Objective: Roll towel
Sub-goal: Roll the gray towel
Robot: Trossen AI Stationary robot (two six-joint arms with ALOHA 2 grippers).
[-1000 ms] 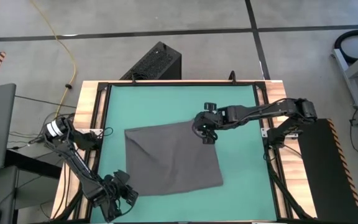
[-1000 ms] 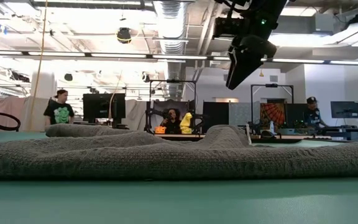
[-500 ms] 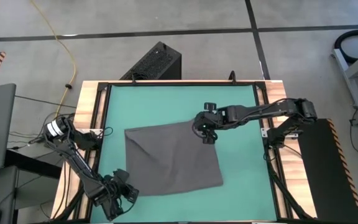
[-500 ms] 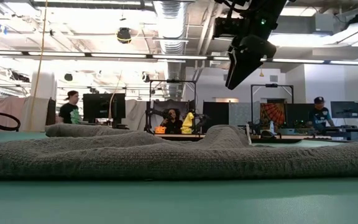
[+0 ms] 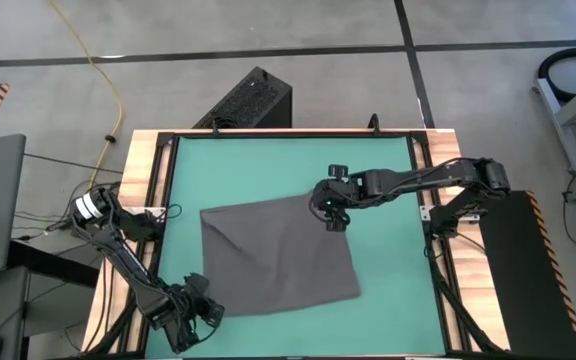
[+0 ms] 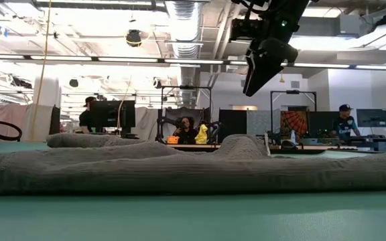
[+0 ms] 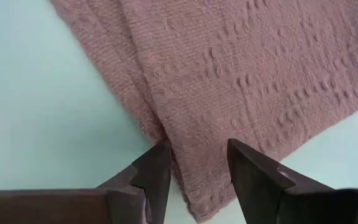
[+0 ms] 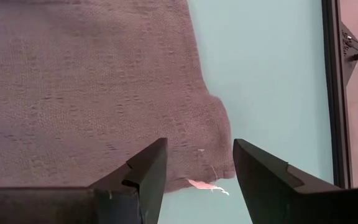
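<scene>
Towel [image 5: 280,251] flat on green mat [image 5: 388,165], mid-table, unrolled. My left gripper [image 7: 197,168] at near-left corner, fingers apart, straddling edge, holding nothing. My right gripper [image 8: 194,163] above far-right corner by white tag [image 8: 205,185], fingers apart, empty. I'd drop both onto corners together, pinch only top layer, then turn edge evenly so roll stays straight.
</scene>
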